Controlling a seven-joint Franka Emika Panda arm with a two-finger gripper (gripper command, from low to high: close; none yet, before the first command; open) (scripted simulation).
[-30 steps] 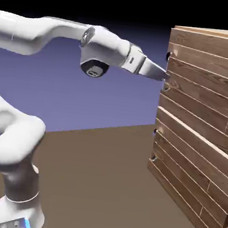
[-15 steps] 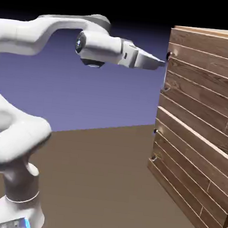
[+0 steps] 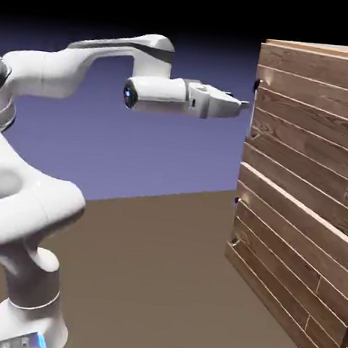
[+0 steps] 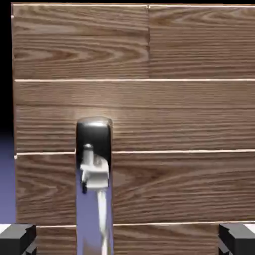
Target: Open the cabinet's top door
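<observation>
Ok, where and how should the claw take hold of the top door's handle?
I'd grip the handle on its long straight bar, coming straight at the door from the robot's side. The bar is narrow and runs lengthwise up the hand view, and the open claw has one fingertip toward each side of it, though off-centre.

One view stands off to the side, taking in the white jointed robot arm (image 3: 33,215) and the large brown wood-plank cabinet (image 3: 307,161) at its right. The other looks from the hand (image 3: 215,103) straight at the planks, much nearer; both share the cabinet's upper front.
</observation>
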